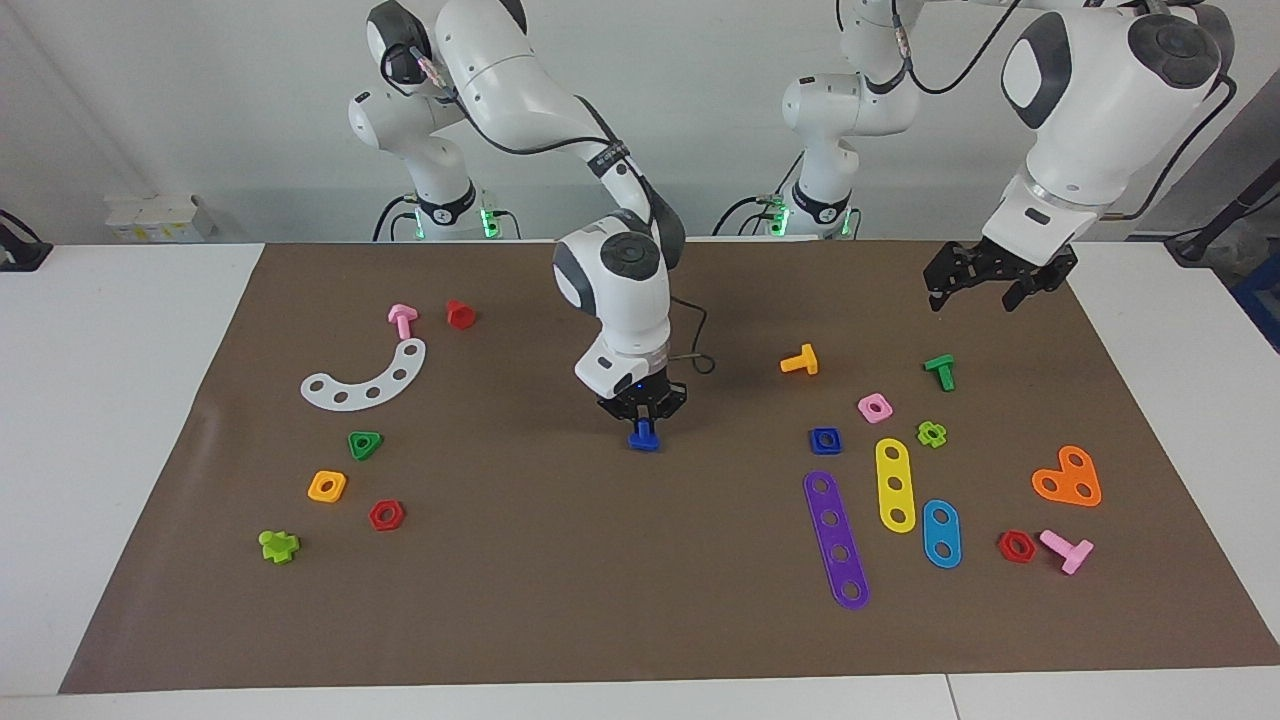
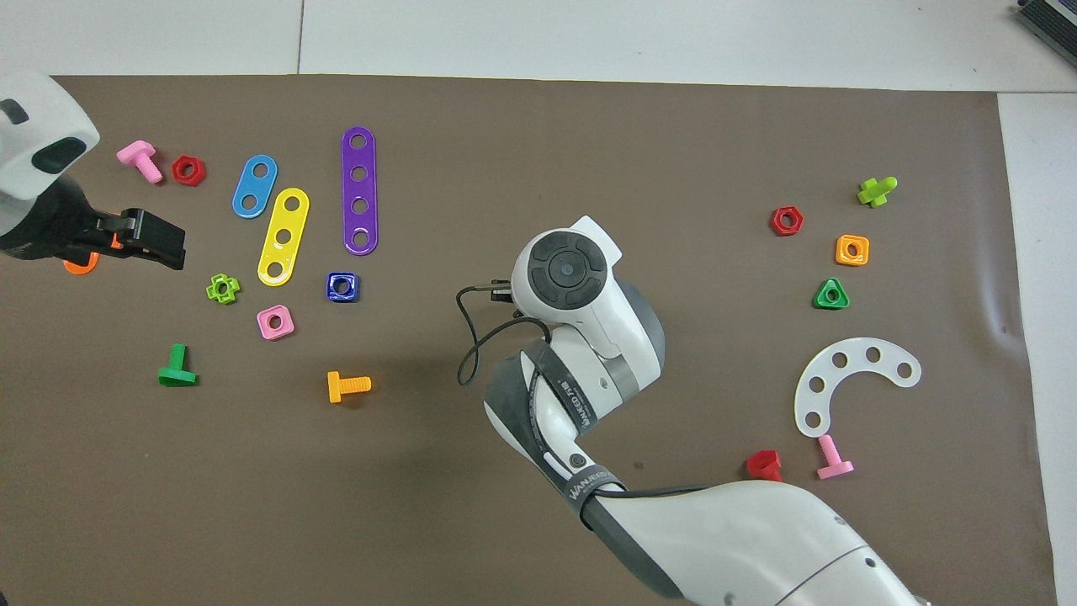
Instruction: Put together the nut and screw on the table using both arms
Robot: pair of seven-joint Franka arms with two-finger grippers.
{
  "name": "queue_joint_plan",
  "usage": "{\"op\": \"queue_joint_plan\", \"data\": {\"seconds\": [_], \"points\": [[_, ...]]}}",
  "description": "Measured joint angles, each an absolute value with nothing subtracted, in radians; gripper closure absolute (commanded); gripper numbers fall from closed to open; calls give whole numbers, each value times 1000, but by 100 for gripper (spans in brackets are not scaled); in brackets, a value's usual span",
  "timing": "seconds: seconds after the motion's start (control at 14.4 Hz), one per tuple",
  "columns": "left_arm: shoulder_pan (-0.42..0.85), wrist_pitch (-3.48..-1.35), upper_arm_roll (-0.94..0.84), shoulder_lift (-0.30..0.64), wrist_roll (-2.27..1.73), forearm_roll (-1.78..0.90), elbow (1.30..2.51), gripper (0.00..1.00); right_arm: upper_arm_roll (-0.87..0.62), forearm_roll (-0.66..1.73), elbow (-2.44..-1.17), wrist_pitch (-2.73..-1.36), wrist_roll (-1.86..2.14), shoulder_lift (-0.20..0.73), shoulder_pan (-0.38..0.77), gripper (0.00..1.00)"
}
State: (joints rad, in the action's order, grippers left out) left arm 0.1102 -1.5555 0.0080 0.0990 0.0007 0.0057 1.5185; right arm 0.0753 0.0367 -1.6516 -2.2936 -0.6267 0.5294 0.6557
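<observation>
The dark blue screw is at the middle of the brown mat, head down at or just above the mat. My right gripper points down and is shut on its shaft. In the overhead view the right arm's wrist hides the screw and the fingers. The dark blue square nut lies flat toward the left arm's end, beside the purple strip; it also shows in the overhead view. My left gripper is open and empty, raised over the mat's left-arm end, and waits.
Around the nut lie a pink square nut, a purple strip, a yellow strip, a blue strip and an orange screw. Toward the right arm's end lie a white arc plate, a green triangular nut and an orange nut.
</observation>
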Motion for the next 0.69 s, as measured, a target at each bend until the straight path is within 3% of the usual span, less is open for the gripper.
{"op": "queue_joint_plan", "data": {"seconds": [0.35, 0.69], "points": [[110, -1623, 6, 76, 2, 4, 1574, 0, 102, 36, -1642, -2277, -650, 487, 638, 0], [116, -1749, 0, 99, -10, -82, 1667, 2, 109, 26, -1633, -2063, -509, 258, 412, 0]]}}
